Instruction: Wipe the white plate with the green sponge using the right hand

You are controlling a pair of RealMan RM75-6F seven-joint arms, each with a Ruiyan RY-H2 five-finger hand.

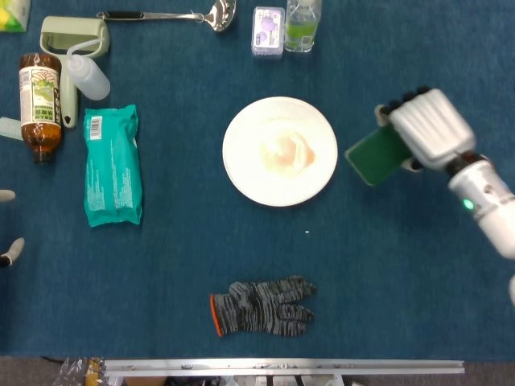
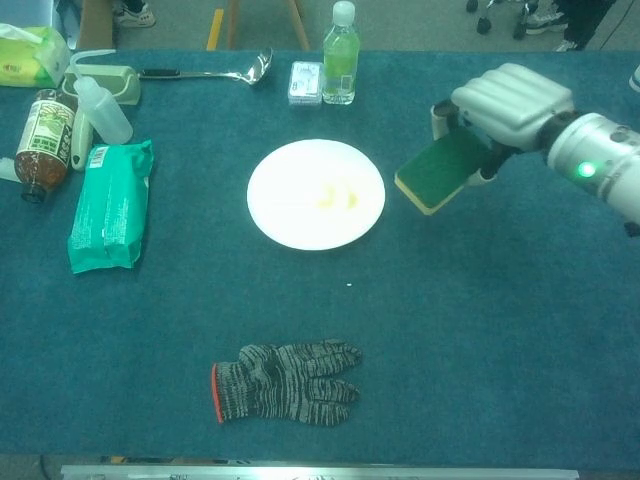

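The right hand point(image 2: 505, 105) is grasping the green sponge point(image 2: 442, 170), held tilted above the worktop point(image 2: 500, 330) just beside the white plate point(image 2: 300, 215); the plate shows a yellowish smear point(image 2: 338, 198); the left hand's fingertips are visible at the left edge.

A grey knitted glove point(image 1: 262, 306) with an orange cuff lies near the table's front edge. At the left sit a teal wipes packet point(image 1: 113, 165), a brown bottle point(image 1: 40, 106) and a white squeeze bottle point(image 1: 87, 76); a steel ladle point(image 1: 173, 14) and a clear bottle point(image 2: 340, 54) lie along the back.

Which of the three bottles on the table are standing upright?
The clear bottle with the green label at the far edge and the white squeeze bottle stand upright; the brown bottle lies down.
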